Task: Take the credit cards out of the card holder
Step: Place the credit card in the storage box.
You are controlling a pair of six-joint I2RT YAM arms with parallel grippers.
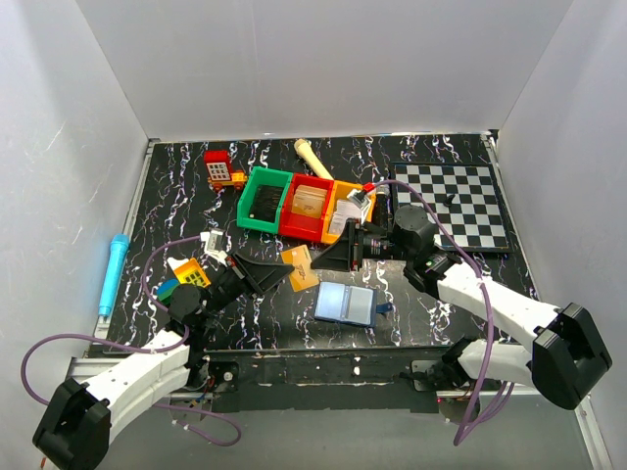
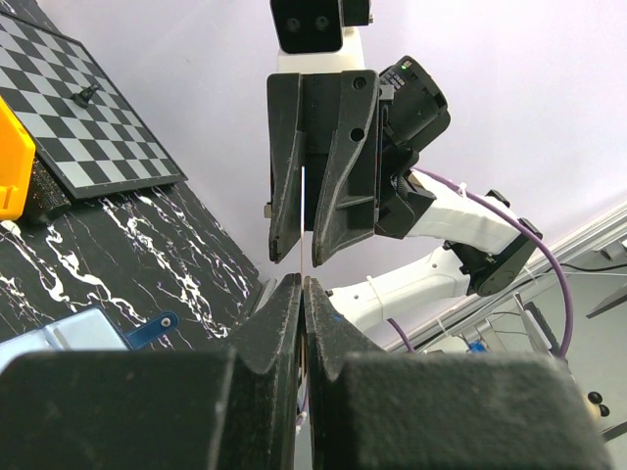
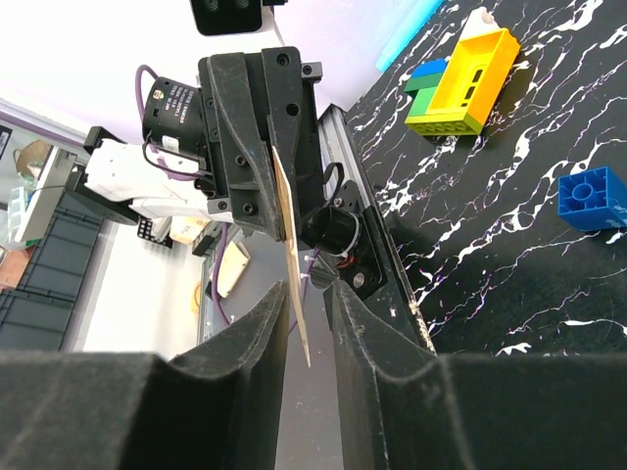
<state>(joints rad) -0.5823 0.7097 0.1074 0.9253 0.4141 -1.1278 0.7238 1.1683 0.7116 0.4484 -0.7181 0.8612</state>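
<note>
The card holder (image 1: 345, 304) lies open on the table, blue-grey inside up, its snap tab to the right. My left gripper (image 2: 303, 284) is shut on a thin orange credit card (image 2: 304, 211), held edge-on above the table left of the holder. My right gripper (image 3: 306, 294) faces it, jaws apart on either side of the card's free end (image 3: 294, 284), with a gap showing on both sides. From above, both grippers meet at the card (image 1: 297, 258).
Green, red and yellow bins (image 1: 304, 201) stand behind the grippers. A chessboard (image 1: 456, 201) lies at the back right. A toy truck (image 1: 223, 171) and a cream stick (image 1: 309, 157) sit at the back. A blue pen (image 1: 113, 269) and toy blocks (image 1: 186, 274) lie left.
</note>
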